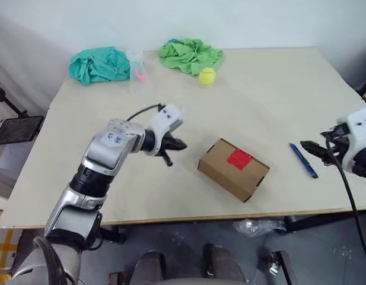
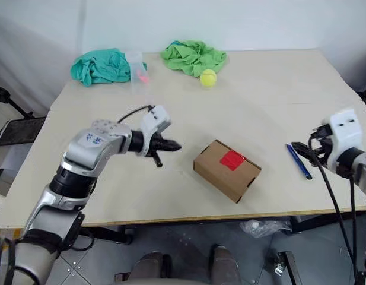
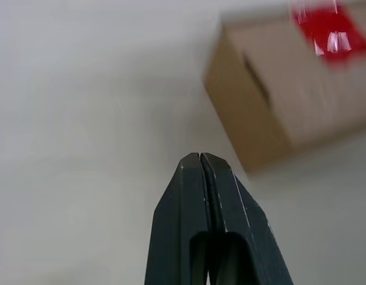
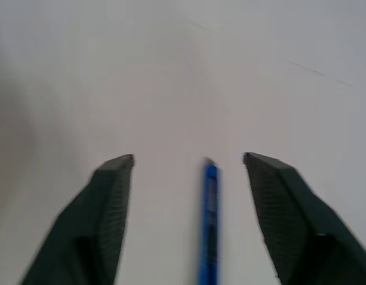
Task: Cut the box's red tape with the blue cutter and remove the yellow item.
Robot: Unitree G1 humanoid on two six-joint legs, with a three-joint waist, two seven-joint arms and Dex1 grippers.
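The brown box (image 1: 233,169) lies on the table's front middle, its flaps closed under the red tape (image 1: 239,158). To its right the blue cutter (image 1: 304,160) lies flat on the tabletop. My right gripper (image 4: 188,160) hovers just right of the cutter, open, with the cutter (image 4: 210,222) lying below and beyond its spread fingers, untouched. Left of the box, my left gripper (image 1: 178,144) is shut on nothing and points toward the box (image 3: 289,89). The yellow item is hidden.
At the table's back lie a teal cloth (image 1: 99,64), a green cloth (image 1: 190,54), a yellow-green tennis ball (image 1: 207,75) and a clear bag with something pink inside (image 1: 137,71). The table's front edge (image 1: 188,218) runs just below the box.
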